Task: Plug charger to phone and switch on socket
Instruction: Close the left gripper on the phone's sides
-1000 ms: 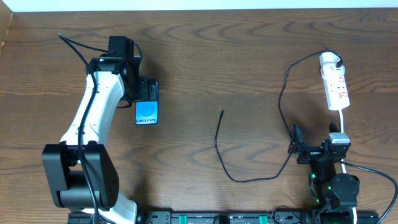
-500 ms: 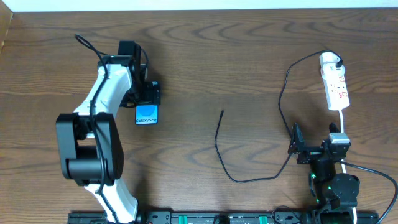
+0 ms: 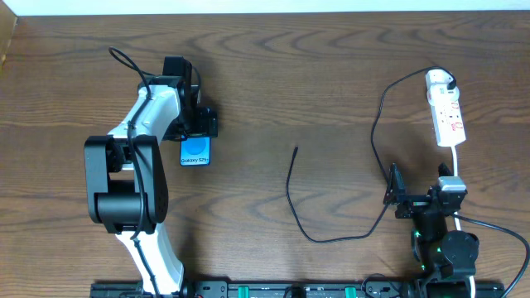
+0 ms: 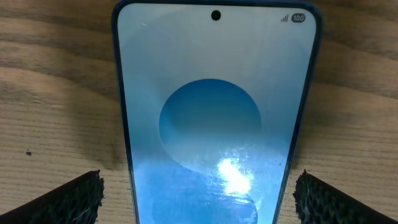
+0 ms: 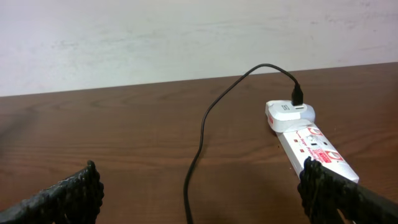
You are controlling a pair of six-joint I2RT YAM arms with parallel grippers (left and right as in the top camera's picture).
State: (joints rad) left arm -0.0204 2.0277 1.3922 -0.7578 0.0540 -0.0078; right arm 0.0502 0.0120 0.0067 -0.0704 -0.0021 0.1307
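Phone (image 3: 195, 151) lies face up on the bench's left half, nearer the far edge, as my left gripper (image 3: 197, 126) hangs over its far end, jaws spread and holding nothing. Charger (image 3: 291, 186) trails from the socket (image 3: 445, 109) by the far right corner, its free tip lying mid-bench, well apart from the phone. My right gripper (image 3: 399, 197) sits near the front edge at right, released.

Left wrist: my fingers (image 4: 71, 198) flank the lit screen without touching it.

Right wrist: my fingers (image 5: 62, 196) gape wide, with the socket ahead at right and the charger plugged into it.
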